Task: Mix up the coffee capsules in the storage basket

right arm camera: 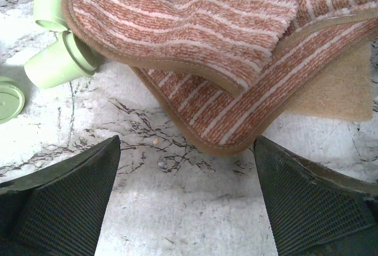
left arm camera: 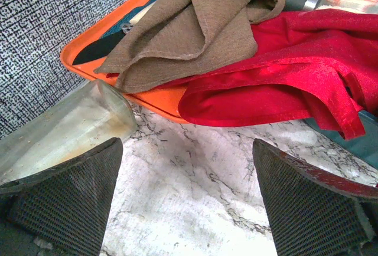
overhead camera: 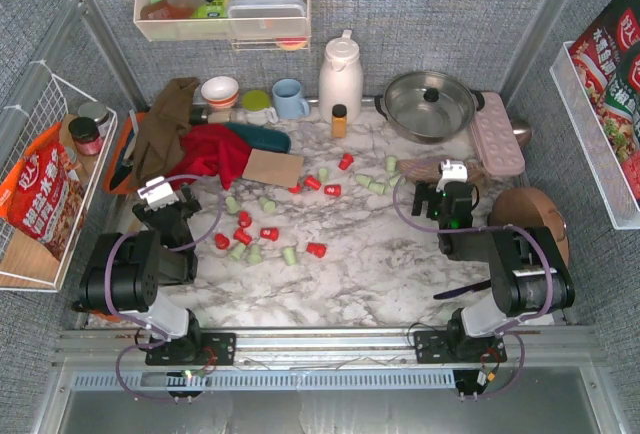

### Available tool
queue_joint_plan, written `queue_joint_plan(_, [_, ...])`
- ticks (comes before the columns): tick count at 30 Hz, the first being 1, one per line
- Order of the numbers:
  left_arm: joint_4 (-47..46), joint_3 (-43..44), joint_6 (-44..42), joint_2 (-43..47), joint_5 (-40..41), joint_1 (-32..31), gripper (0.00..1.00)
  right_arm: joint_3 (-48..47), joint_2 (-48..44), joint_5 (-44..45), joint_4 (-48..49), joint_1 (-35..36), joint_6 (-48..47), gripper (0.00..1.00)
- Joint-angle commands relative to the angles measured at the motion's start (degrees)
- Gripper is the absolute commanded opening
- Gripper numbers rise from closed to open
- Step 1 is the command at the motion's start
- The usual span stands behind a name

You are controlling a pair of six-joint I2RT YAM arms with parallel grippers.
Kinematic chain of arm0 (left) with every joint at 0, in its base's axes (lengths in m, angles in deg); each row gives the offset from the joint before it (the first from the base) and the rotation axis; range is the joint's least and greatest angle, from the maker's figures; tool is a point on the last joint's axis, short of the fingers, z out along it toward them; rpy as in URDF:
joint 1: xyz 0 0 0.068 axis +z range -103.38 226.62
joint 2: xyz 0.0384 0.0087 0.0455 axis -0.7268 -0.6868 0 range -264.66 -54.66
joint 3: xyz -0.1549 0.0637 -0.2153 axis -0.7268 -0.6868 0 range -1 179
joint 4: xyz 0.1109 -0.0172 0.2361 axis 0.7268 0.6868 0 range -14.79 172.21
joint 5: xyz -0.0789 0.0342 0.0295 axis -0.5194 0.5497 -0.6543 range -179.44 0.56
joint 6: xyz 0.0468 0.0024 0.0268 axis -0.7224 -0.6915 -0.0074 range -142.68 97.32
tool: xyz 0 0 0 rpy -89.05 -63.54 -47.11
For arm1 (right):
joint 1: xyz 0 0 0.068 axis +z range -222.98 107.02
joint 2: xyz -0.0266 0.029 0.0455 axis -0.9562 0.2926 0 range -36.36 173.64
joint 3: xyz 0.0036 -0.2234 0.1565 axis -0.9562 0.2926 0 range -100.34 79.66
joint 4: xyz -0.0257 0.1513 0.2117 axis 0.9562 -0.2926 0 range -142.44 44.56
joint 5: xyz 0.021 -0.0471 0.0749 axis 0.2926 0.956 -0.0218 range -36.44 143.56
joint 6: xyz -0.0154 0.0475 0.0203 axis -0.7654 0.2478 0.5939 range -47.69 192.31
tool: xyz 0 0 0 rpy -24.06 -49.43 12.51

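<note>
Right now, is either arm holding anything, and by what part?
Nothing. The left gripper and right gripper both stand open and empty.

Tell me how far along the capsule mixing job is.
Done: nothing visible. The red and green coffee capsules lie scattered on the marble table; the teal storage basket sits partly under a red cloth. In hand: nothing; left jaws and right jaws stand open, empty. Left: gather every capsule into the basket.
</note>
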Motion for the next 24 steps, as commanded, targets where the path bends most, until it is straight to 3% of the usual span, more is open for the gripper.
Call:
queue_joint_plan(1, [-1.3, 0.02, 0.33, -0.02, 0.19, 0.07, 0.99, 0.01, -0.27, -0.33, 1.36, 0.1, 0.18, 0.99])
queue_joint_plan(15, [-1.3, -0.02, 0.31, -0.03, 0.2, 0.0, 0.99, 1.1, 0.99, -0.52, 5.64, 0.05, 0.21, 0.99])
queue_joint_plan(24, [-1.29, 0.02, 0.31, -0.03, 0.12, 0.0, 0.99, -0.18, -0.04, -0.46, 1.32, 0.24, -0.13, 0.99])
